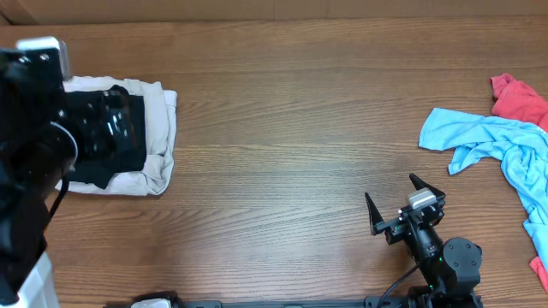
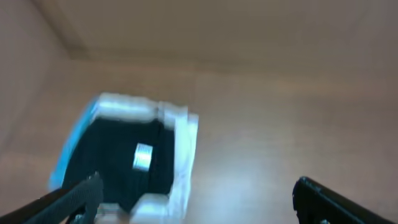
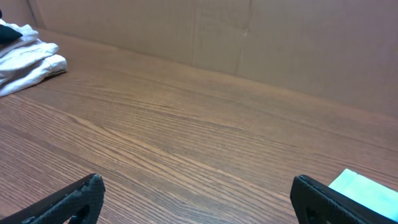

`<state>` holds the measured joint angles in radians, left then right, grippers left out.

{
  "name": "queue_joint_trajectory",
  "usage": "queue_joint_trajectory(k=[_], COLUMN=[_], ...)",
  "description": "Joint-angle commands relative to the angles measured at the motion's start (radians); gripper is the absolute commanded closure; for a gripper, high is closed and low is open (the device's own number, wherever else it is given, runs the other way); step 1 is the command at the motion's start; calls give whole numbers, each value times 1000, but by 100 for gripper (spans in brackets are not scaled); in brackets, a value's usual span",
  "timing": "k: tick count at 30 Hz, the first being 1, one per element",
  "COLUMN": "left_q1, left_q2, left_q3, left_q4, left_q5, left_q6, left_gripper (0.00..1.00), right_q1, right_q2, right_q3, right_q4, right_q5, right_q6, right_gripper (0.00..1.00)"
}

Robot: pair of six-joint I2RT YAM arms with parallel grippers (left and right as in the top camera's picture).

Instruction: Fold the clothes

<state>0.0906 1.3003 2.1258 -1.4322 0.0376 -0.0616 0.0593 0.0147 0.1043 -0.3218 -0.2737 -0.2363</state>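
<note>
A folded black T-shirt lies on a folded cream garment at the table's left. In the blurred left wrist view the black T-shirt shows a small white label, with cream cloth around it. My left gripper is open and empty, high up by the stack. A light blue garment and a red one lie crumpled at the right edge. My right gripper is open and empty over bare wood at the front right; the right wrist view shows it too.
The wooden table stretches between the stack and the crumpled pile. A cardboard wall stands along the far edge. The left arm's body covers the stack's left side. The light blue cloth's corner is near the right finger.
</note>
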Motion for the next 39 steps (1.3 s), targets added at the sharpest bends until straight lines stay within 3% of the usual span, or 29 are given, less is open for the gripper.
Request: queue_joint_trajectory(k=[1, 11, 14, 25, 31, 35, 39], left_q1=[-13, -13, -13, -13, -34, -54, -80], left_q2=[-173, -686, -829, -1299, -1298, -1298, -1298], left_q3=[-327, -1263, -1430, -1872, -1982, -2115, -2121], left_q4=[284, 967, 1047, 1183, 1265, 1445, 1369], left_q5=[94, 140, 139, 112, 108, 108, 109], left_q6=[-20, -21, -21, -27, -31, -29, -29], left_gripper=[0, 0, 0, 0, 0, 0, 0], right_q1=[-5, -5, -5, -5, -5, -5, -5], right_q2=[-12, -12, -12, -12, -12, -12, -12], right_q3=[-6, -6, -6, -6, -6, -6, -6], right_q4=[6, 6, 6, 6, 6, 6, 6], right_q5=[-5, -5, -5, -5, -5, -5, -5], right_q6=[3, 3, 3, 3, 3, 3, 3], right_gripper=[0, 0, 0, 0, 0, 0, 0])
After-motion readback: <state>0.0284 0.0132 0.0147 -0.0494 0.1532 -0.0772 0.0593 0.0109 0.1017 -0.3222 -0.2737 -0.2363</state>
